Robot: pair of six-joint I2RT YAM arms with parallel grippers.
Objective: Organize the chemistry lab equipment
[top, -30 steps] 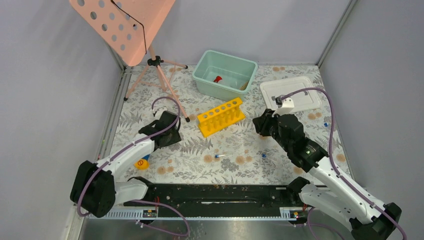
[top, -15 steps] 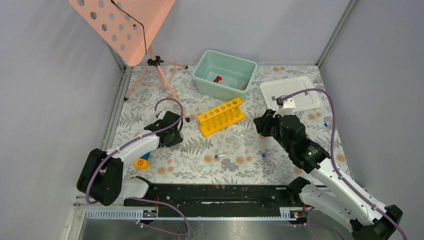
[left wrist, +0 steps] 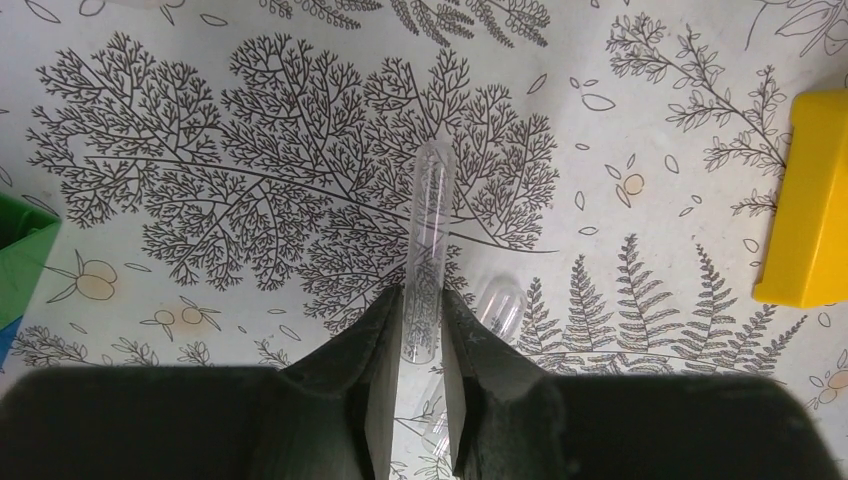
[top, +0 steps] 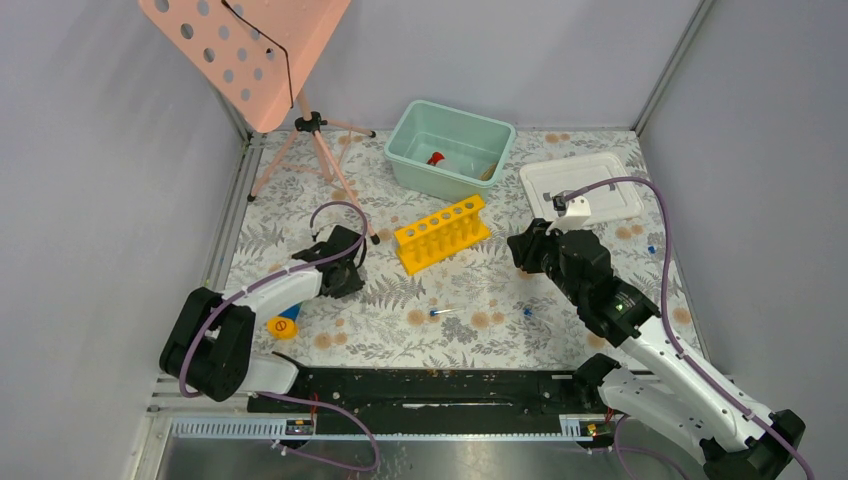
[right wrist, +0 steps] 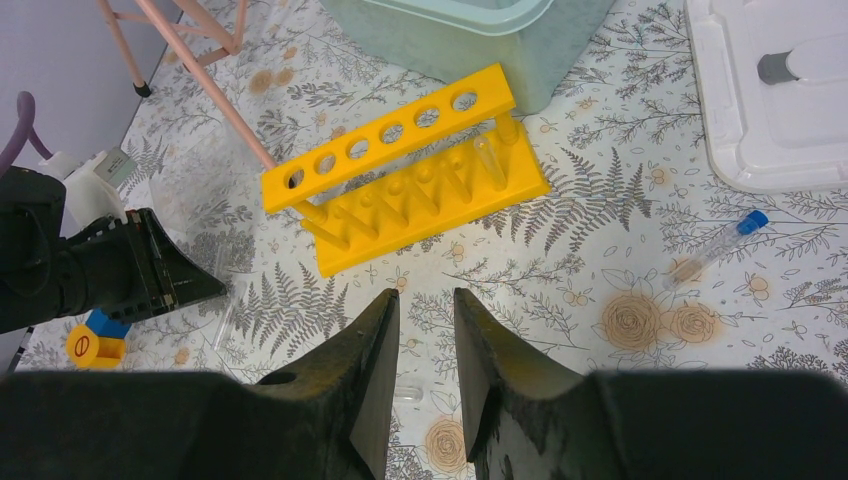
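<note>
The yellow test-tube rack [top: 441, 233] stands mid-table and also shows in the right wrist view [right wrist: 400, 170], with one clear tube [right wrist: 490, 160] in it. My left gripper [top: 345, 275] is low over the mat to its left. In the left wrist view it [left wrist: 424, 295] is shut on a clear test tube [left wrist: 427, 230] that points forward. A second clear tube [left wrist: 497, 300] lies on the mat beside it. My right gripper [top: 520, 250] [right wrist: 427, 295] is open and empty above the mat, right of the rack. Blue-capped tubes [top: 445, 312] [top: 527, 312] [right wrist: 720, 240] lie on the mat. The red-capped bottle [top: 436, 158] lies in the teal bin [top: 495, 140].
A white lid [top: 580, 186] lies at the back right. The pink perforated stand [top: 250, 50] on its tripod is at the back left. A block stack [top: 284, 322] sits by the left arm, and its green block [left wrist: 20, 250] shows at the left wrist view's edge.
The left arm's elbow has swung right and its gripper has shifted slightly towards the rack. The right arm has barely moved.
</note>
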